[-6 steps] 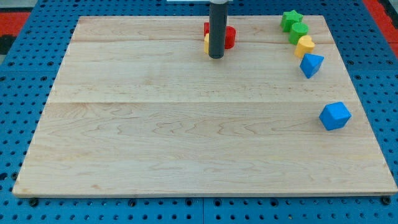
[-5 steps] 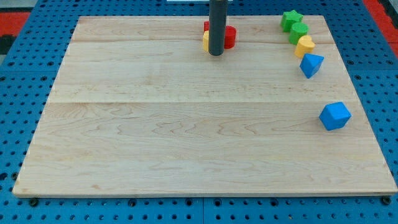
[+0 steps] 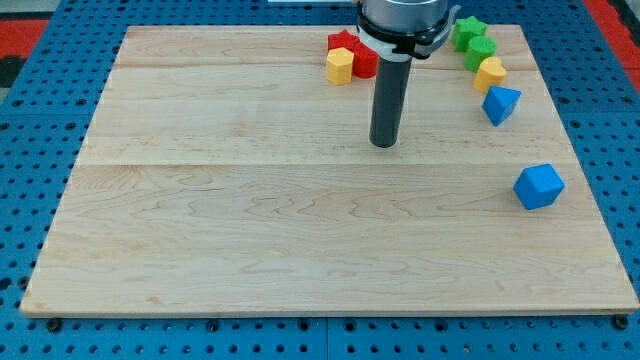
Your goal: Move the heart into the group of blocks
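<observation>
Behind my tip's (image 3: 384,144) rod, red blocks (image 3: 352,55) partly hidden.

One cam, high front, whole board (image 3: 200,250)

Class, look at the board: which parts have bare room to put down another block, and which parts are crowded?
Bare wood fills the view's left and bottom, below my tip and left of the blue cube. Crowded: the top centre, with the yellow hexagon and red blocks, and the top right chain from green star to blue block.
</observation>
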